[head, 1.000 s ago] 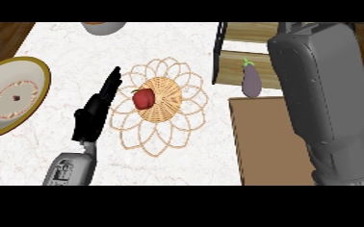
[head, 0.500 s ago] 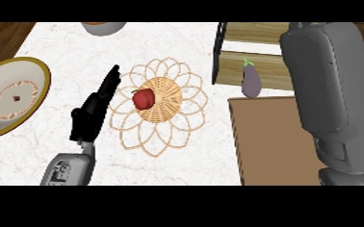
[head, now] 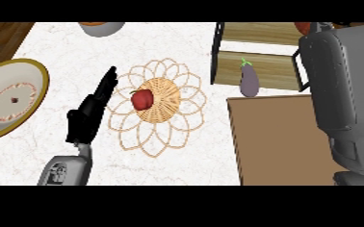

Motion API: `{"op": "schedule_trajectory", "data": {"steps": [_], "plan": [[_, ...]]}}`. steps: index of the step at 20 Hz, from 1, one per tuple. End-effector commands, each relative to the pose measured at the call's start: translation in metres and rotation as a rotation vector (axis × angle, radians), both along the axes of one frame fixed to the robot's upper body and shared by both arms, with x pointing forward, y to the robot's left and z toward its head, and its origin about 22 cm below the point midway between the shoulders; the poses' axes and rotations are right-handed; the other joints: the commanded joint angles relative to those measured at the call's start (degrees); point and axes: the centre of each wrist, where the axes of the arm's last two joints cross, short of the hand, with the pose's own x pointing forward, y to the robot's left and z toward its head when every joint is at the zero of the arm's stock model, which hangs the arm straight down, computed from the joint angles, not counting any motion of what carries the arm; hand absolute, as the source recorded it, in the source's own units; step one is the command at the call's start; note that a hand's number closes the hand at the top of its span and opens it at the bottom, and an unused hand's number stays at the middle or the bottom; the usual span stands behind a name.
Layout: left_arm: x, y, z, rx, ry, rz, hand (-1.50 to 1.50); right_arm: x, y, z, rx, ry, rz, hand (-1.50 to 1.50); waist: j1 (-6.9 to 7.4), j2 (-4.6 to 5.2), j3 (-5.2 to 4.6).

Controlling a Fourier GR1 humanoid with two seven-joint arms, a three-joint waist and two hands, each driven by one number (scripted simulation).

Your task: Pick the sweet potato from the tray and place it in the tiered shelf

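- Lying at the far left, a plate [head: 16,97] sits well apart from the left hand [head: 91,113].
- The left hand's fingers [head: 107,81] are straight and hold nothing, pointing up along the tray's [head: 160,137] left edge.
- A red item [head: 143,99] lies on the tray's woven centre, just right of those fingers, untouched.
- An eggplant [head: 249,81] rests on the shelf [head: 265,69], well right.
- The right hand is hidden; its fingers cannot be told.
- Since half a second ago, the right forearm [head: 334,91] has shifted further right; nothing else moved.

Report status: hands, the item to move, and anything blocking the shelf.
Left hand open, fingers straight, beside woven tray. Right hand out of view; only its forearm shows. Red item on tray, ungrasped. Eggplant sits at tiered shelf.
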Motion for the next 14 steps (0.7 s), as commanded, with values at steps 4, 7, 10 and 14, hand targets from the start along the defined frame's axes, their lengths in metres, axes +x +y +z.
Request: {"op": "schedule_trajectory", "data": {"steps": [4,7,10,14], "plan": [[-0.005,0.010,-0.010,-0.004,-0.001,0.003,0.00,-0.017,-0.002,-0.004,0.114,-0.056,0.019,-1.50,-0.13,-0.01,0.00],[0.008,-0.002,0.002,-0.003,0.000,0.022,0.00,-0.024,-0.003,0.009,0.185,-0.122,0.055,-1.50,-0.10,0.01,0.02],[0.004,0.006,-0.007,-0.008,0.008,0.021,0.00,-0.026,-0.005,0.004,0.203,-0.118,0.102,-1.50,0.02,0.04,0.01],[-0.002,0.007,0.006,-0.011,-0.007,0.014,0.00,-0.033,-0.013,0.028,0.232,-0.124,0.163,-1.50,0.22,-0.02,0.02]]}}
